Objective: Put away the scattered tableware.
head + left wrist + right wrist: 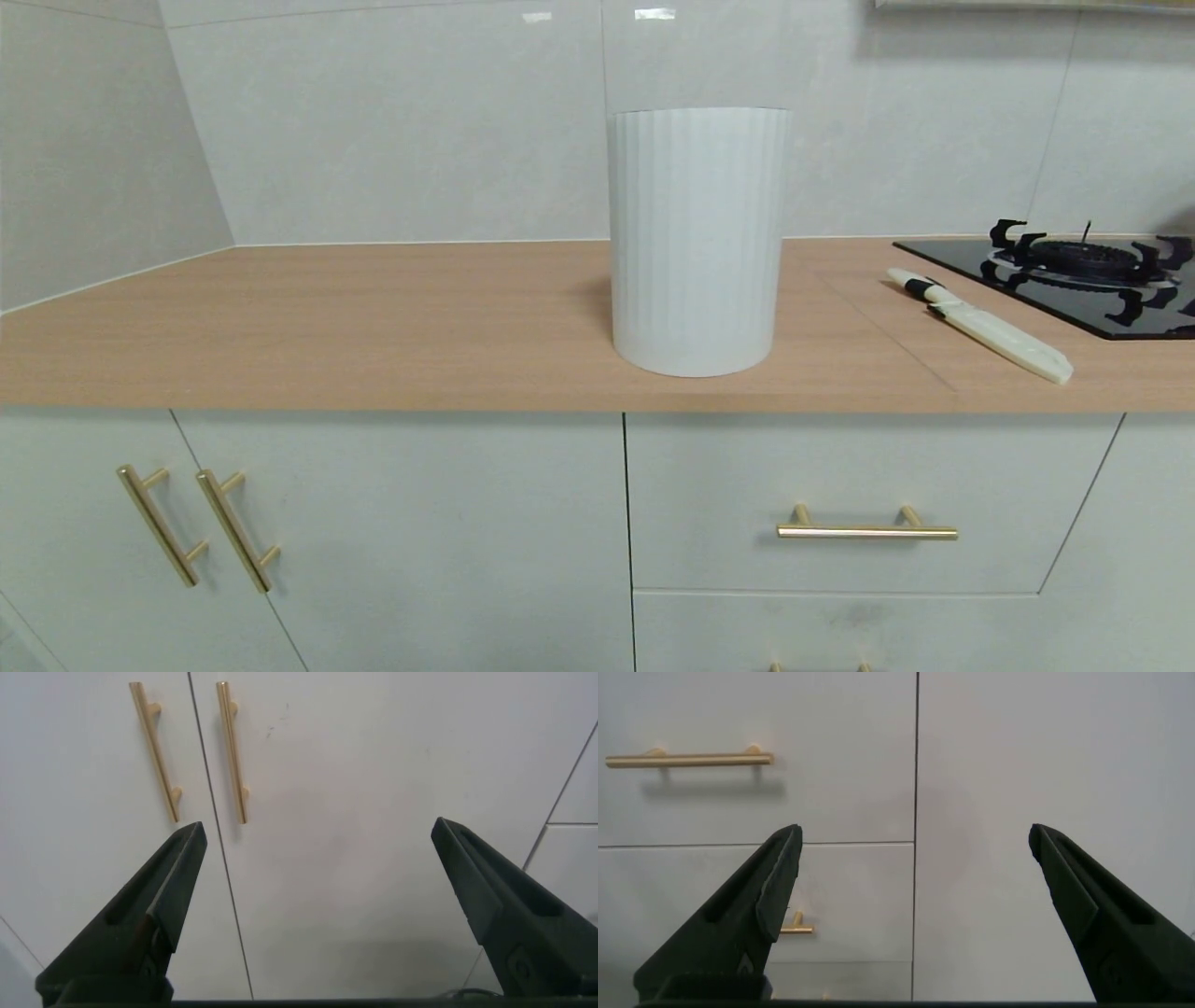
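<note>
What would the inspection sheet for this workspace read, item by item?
Surface: wooden countertop, level, along a wall.
Job's things: white ribbed holder upright near the counter's front edge; knife lying flat to its right, apart from it, beside the hob.
Clutter: nothing seen.
Grippers: left gripper open and holding nothing, facing the cabinet doors; right gripper open and holding nothing, facing the drawer fronts.
Cables: nothing seen.
Surroundings: pale tiled wall behind; black gas hob set into the counter at the right; white cabinets with gold handles below.
</note>
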Motion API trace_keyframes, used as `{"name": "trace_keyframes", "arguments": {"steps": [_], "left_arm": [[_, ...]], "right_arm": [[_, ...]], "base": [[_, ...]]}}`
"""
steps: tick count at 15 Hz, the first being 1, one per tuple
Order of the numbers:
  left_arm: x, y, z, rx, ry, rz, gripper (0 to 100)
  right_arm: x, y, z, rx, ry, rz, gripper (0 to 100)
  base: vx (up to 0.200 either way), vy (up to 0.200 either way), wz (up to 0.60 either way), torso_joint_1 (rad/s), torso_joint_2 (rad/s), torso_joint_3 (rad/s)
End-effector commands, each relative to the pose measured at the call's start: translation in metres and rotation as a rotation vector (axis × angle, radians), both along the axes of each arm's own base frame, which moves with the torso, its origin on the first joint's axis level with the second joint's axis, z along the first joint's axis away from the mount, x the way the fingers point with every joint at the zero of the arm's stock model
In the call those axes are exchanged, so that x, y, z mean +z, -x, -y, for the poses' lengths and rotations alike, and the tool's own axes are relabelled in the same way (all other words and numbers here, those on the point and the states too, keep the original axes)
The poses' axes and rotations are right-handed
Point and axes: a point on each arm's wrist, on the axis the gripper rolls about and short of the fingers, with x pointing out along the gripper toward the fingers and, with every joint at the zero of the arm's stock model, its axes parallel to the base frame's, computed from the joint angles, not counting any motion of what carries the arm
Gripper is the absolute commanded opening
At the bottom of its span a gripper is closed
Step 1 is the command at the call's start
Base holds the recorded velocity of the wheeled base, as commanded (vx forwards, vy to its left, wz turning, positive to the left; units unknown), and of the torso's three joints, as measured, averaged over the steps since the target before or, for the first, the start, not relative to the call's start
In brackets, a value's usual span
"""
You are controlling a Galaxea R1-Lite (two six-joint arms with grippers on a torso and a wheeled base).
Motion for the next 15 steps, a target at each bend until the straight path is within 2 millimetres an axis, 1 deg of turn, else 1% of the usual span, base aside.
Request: {"name": "trace_keyframes", "arguments": {"steps": [1, 3, 15], "left_arm": [[0.0001, 0.0, 0.0, 0.0, 0.0, 0.001, 100], [0.0001, 0.0, 0.0, 0.0, 0.0, 0.001, 100], [0.0001, 0.0, 0.0, 0.0, 0.0, 0.001, 100]], "right_arm": [[0.0002, -0.0001, 0.0, 0.0, 0.002, 0.0, 100], [0.0002, -0.0001, 0.0, 0.0, 0.0, 0.0, 100], [0.0, -0.0001, 0.0, 0.0, 0.002, -0.001, 100]], "base": [[0.0, 0.0, 0.0, 0.076, -0.26, -0.207], [0.0, 0.0, 0.0, 0.034, -0.22, -0.264], [0.0, 0.0, 0.0, 0.183, -0.48, -0.288]]}}
